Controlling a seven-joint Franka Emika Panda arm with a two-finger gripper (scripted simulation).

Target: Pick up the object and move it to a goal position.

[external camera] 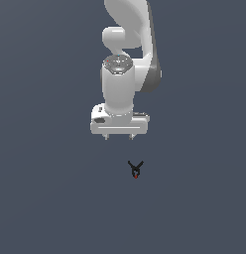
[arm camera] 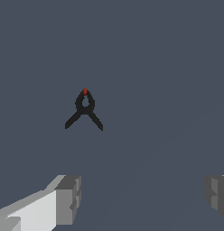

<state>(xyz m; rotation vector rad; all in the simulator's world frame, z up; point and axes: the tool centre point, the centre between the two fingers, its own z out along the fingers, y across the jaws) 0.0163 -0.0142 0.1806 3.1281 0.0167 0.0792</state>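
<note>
The object is a tiny black Y-shaped clamp with two splayed prongs and a red tip. It lies on the dark grey floor, below the gripper in the exterior view and slightly toward that view's right. The white gripper hangs from the arm, apart from the clamp, with its short fingers wide apart and nothing between them. In the wrist view the clamp lies ahead of the fingers, outside the gap between them, its red tip pointing away.
The white arm rises behind the gripper. A plain dark grey floor spreads around with no other objects in view.
</note>
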